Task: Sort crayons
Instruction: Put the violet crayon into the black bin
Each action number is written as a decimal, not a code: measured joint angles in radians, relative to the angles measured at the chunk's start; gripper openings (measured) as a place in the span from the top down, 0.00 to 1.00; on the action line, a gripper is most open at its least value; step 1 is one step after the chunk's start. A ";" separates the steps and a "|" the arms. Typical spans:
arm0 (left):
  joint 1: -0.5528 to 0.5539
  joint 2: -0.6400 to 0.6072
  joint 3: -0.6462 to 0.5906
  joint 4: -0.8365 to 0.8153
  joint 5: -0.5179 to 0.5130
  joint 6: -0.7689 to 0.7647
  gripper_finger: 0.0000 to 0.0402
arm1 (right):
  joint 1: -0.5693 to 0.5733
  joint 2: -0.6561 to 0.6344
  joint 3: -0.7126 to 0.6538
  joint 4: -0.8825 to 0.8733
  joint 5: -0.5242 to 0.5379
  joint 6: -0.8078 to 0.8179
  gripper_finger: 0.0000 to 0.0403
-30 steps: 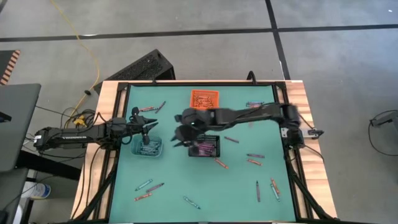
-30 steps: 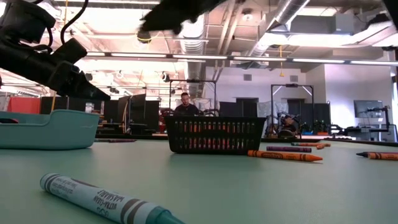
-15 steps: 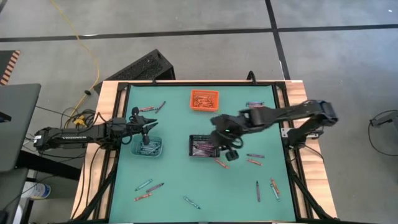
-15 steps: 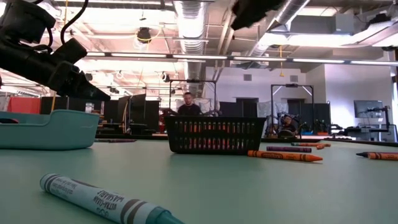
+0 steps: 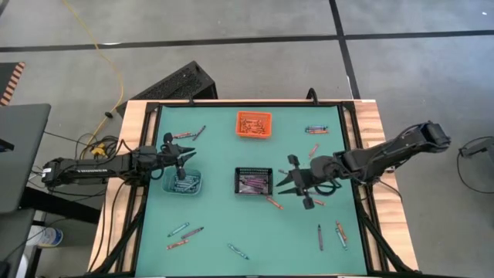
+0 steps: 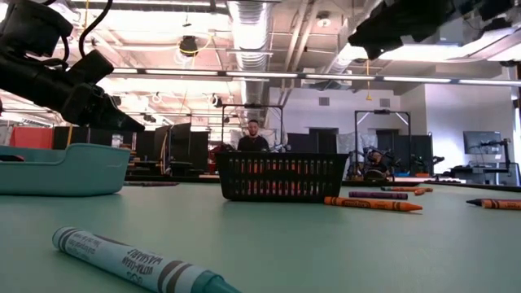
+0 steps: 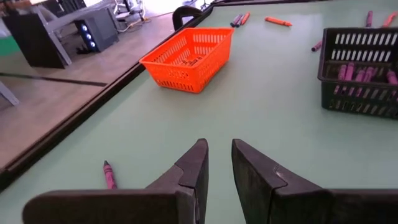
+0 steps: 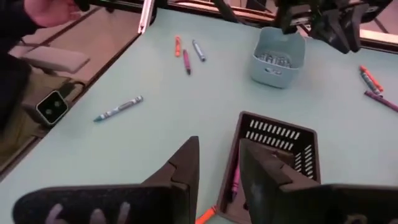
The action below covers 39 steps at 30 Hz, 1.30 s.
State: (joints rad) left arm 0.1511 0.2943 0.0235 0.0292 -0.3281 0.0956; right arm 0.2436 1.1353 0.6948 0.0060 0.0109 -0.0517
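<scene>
Left gripper: the left gripper (image 5: 179,161) hangs over the mat just behind the pale blue bin (image 5: 184,183), fingers a narrow slot apart with nothing between them.
Right gripper: the right gripper (image 5: 296,184) sits above the mat just beside the black bin (image 5: 255,181), on its outer side; jaws parted, empty.
Crayons: the crayons (image 5: 312,201) lie scattered flat on the green mat (image 5: 224,224): a few near the right gripper, some by the front edge, three near the far left corner. Others are already in the orange bin (image 5: 254,123), the black bin and the pale blue bin.
Nearest candidate: an orange crayon (image 5: 274,203) lies just in front of the black bin (close to the right gripper).
Handling, as judged: light, stiff, round sticks; paper wrap gives some grip, but they likely roll and could snap under a hard squeeze.
Where to hold: across the middle of the wrapped barrel, fingers square to its length, so it hangs level.
</scene>
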 joint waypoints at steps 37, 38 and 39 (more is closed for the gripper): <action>0.000 0.098 0.048 0.249 0.228 -0.505 0.85 | -0.033 -0.017 -0.234 0.343 -0.005 -0.137 0.74; 0.000 0.134 0.074 0.247 0.228 -0.503 0.86 | -0.040 -0.017 -0.234 0.344 -0.005 -0.142 0.74; 0.000 0.173 0.102 0.246 0.228 -0.501 0.86 | -0.047 -0.017 -0.234 0.343 -0.005 -0.152 0.74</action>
State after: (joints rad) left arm 0.1513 0.4670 0.1251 0.2754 -0.0996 -0.4053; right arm 0.1962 1.1179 0.4606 0.3485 0.0060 -0.2041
